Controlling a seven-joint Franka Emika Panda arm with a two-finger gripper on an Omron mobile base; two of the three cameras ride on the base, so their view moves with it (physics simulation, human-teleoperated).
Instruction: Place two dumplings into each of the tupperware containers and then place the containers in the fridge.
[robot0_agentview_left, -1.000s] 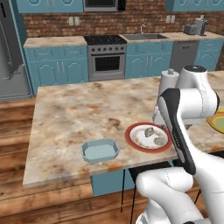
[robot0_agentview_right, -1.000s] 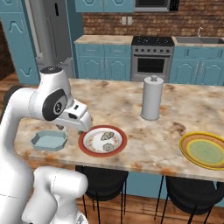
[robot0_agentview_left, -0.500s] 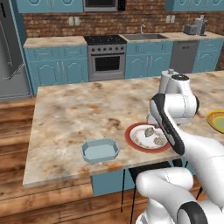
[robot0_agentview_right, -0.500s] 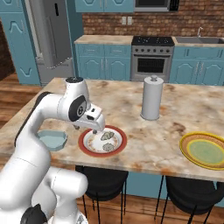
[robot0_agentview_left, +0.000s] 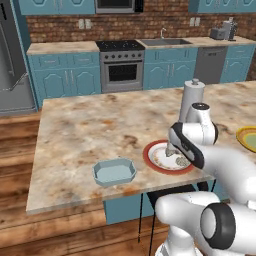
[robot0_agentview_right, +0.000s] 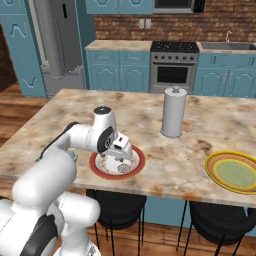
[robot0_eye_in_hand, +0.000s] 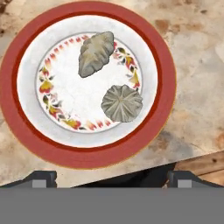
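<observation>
Two dumplings lie on the red plate (robot0_eye_in_hand: 162, 65) near the front edge of the counter (robot0_agentview_left: 85, 135): a long one (robot0_eye_in_hand: 95, 53) and a round one (robot0_eye_in_hand: 122, 103), close together but not touching. In the left base view one of them (robot0_agentview_left: 181, 161) peeks out beside the arm. The gripper (robot0_eye_in_hand: 111, 178) hangs above the plate, pointed down at it, its jaws spread wide with nothing between them; the two finger tips (robot0_eye_in_hand: 40, 178) sit at opposite sides of the hand view. From the right base view the gripper (robot0_agentview_right: 123, 156) is over the plate's (robot0_agentview_right: 136, 169) middle, and a dumpling (robot0_agentview_right: 123, 168) shows just below it.

The pale blue container (robot0_agentview_left: 114, 171) sits on the same counter, to the left of the plate (robot0_agentview_left: 155, 165) and apart from it, close to the front edge. It has nothing in it. A grey cylinder (robot0_agentview_right: 173, 112) with a knob on top stands upright further back on the counter. A yellow plate (robot0_agentview_right: 235, 171) lies well off to the right, near the front edge.

The fridge (robot0_agentview_right: 60, 40) stands at the far left of the back wall beside the teal cabinets (robot0_agentview_right: 117, 70), door open as far as I can tell. The stove (robot0_agentview_left: 123, 65) is further along that wall.
</observation>
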